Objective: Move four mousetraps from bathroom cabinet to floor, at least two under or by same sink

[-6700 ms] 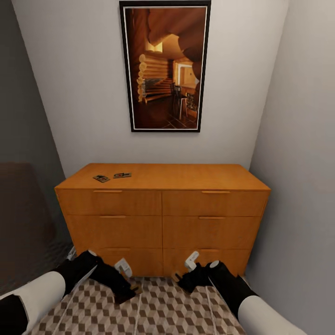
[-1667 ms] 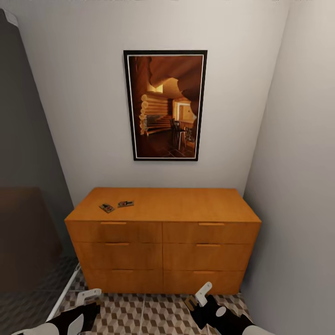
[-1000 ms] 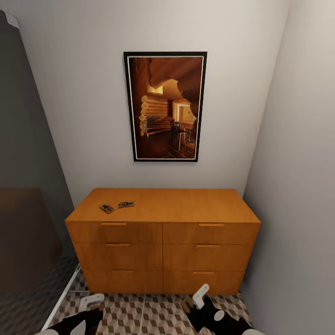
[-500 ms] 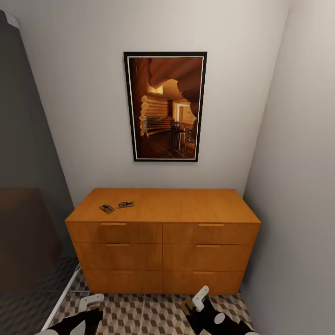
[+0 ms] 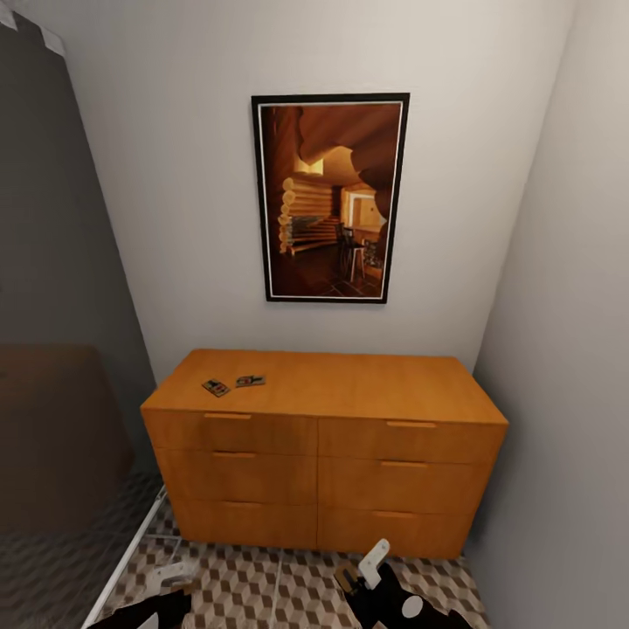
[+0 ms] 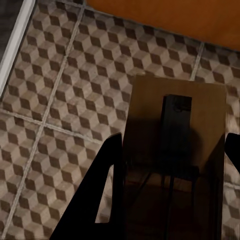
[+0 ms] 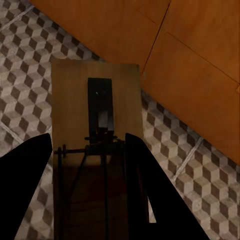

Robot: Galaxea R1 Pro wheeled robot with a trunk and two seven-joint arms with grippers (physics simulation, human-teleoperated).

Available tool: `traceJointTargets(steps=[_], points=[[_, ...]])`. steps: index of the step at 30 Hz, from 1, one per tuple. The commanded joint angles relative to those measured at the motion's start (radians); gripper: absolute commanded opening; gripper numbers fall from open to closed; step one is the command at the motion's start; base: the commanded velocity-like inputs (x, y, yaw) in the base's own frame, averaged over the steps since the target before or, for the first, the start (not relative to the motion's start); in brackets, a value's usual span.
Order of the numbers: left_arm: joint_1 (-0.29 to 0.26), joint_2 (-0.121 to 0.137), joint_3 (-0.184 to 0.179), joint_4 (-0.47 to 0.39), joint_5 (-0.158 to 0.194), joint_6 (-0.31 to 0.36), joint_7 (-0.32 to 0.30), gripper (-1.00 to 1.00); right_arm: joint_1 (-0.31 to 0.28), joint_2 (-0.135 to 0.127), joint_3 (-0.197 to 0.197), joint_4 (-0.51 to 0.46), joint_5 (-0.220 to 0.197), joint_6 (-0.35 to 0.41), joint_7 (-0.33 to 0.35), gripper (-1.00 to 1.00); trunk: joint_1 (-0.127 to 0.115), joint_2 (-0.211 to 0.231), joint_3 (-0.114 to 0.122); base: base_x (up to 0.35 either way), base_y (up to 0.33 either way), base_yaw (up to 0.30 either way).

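Note:
The orange-brown cabinet (image 5: pixel 323 454) stands against the back wall. Two mousetraps (image 5: pixel 216 387) (image 5: pixel 250 381) lie on its top near the left end. My left gripper (image 5: pixel 170 584) hangs low over the bathroom floor (image 5: pixel 262 581), in front of the cabinet's left half. In the left wrist view it (image 6: pixel 172 170) is shut on a mousetrap (image 6: pixel 175 120). My right gripper (image 5: pixel 360 572) hovers before the cabinet's right half. The right wrist view has it (image 7: pixel 85 190) shut on another mousetrap (image 7: pixel 95 110), above the floor (image 7: pixel 200 165) by the drawer fronts. The sink is out of view.
A framed cabin picture (image 5: pixel 330 199) hangs above the cabinet. A pale wall (image 5: pixel 568 349) closes in tight on the right. At left is a dark grey panel (image 5: pixel 52 262) with a white strip (image 5: pixel 131 550) along the floor at its base.
The whole picture has shifted a little to the right, so the camera moved. Both grippers sit slightly lower in the view and keep their mousetraps.

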Motion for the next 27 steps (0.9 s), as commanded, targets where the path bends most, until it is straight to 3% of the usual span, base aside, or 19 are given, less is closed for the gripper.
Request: traceJointTargets(steps=[1, 15, 27], points=[[-0.001, -0.001, -0.008, 0.000, 0.005, 0.000, 0.004, -1.00, -0.001, 0.000, 0.001, 0.001, 0.004, -0.003, 0.000, -1.00, 0.000, -0.001, -0.002, 0.000, 0.000, 0.289], [0.000, 0.000, -0.008, 0.000, 0.006, 0.001, 0.004, -1.00, -0.001, 0.000, 0.001, 0.001, 0.004, -0.003, 0.000, -1.00, 0.000, -0.001, -0.004, 0.000, 0.000, 0.289], [0.000, -0.001, -0.008, 0.000, 0.005, 0.001, 0.004, -1.00, -0.001, 0.000, 0.001, 0.001, 0.004, -0.003, 0.004, -1.00, 0.000, -0.001, -0.016, 0.000, 0.000, 0.155]])
